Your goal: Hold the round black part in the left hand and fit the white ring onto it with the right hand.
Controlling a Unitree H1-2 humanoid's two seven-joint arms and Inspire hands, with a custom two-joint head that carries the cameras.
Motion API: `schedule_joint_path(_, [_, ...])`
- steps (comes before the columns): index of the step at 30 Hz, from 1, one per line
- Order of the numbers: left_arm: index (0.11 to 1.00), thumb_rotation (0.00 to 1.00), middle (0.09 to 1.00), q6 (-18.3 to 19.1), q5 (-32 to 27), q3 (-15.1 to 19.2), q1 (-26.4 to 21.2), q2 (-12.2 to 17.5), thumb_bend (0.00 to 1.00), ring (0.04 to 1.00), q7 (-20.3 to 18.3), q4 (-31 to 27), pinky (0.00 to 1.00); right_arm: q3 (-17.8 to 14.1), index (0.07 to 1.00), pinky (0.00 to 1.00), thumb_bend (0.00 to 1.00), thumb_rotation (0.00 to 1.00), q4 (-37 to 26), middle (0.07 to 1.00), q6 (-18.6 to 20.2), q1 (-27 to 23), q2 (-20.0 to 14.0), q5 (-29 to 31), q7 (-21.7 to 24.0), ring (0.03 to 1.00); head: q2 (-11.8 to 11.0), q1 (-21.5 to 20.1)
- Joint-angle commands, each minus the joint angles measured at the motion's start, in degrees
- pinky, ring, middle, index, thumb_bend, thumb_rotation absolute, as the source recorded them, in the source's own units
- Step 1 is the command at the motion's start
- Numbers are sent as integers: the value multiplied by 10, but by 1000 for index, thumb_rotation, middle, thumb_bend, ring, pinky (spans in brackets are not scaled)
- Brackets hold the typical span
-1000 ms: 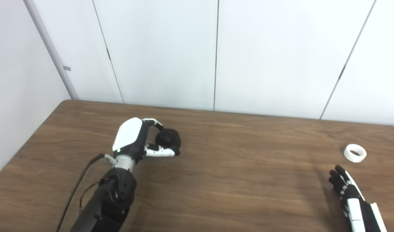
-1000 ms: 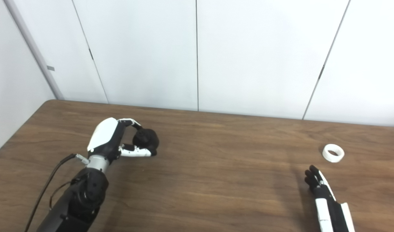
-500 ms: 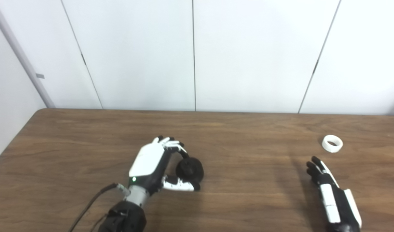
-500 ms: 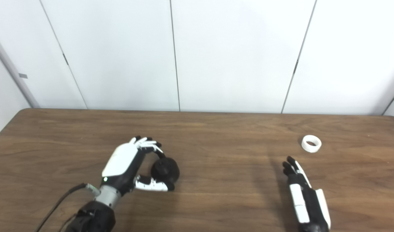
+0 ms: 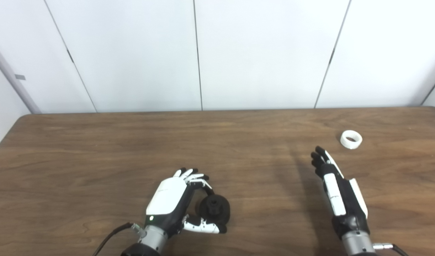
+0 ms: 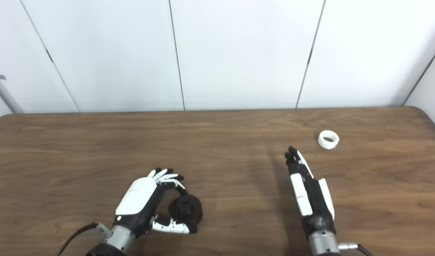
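Note:
The round black part (image 5: pixel 214 209) is held between the thumb and fingers of my left hand (image 5: pixel 178 202), low over the front left of the brown table (image 5: pixel 96 149); it also shows in the right eye view (image 6: pixel 186 209). The white ring (image 5: pixel 351 139) lies flat on the table at the right. My right hand (image 5: pixel 336 190) is open and empty, fingers stretched out straight, a short way in front and left of the ring (image 6: pixel 328 139).
White wall panels stand behind the table's far edge. The table's right corner (image 6: pixel 422 112) shows in the right eye view. A black cable (image 5: pixel 110 238) runs from my left wrist.
The camera has swung right and down, so the whole scene has shifted. My right hand has reached further forward toward the ring. My left hand keeps its hold on the black part.

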Motion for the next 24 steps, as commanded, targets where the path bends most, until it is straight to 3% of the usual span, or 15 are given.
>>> schedule_joint_path(1, [485,50,824,-18,11,-3,6,-3,522,930,8,-5,1000,-1,942,940,553,1000,-31,920,0,-13,4,-3,-5,927,3,-3])
schedule_joint_path(13, [486,49,819,-41,27,3,58,-15,522,912,31,4,1000,-9,921,920,550,986,-63,932,32,-8,-20,-10,4,935,24,-17])
schedule_joint_path(16, [486,49,816,-47,32,4,62,-15,522,912,33,7,1000,-9,901,889,549,875,-68,921,42,-8,-28,-37,-4,918,27,-22])
schedule_joint_path(19, [486,47,815,-58,28,6,65,-17,522,912,41,17,1000,7,836,845,568,779,-77,884,53,-7,-51,-141,-19,881,28,-25])
schedule_joint_path(24, [486,48,815,-73,32,7,71,-17,522,912,54,33,1000,1,786,962,613,521,-68,890,43,-16,-78,-210,-30,933,29,-31])
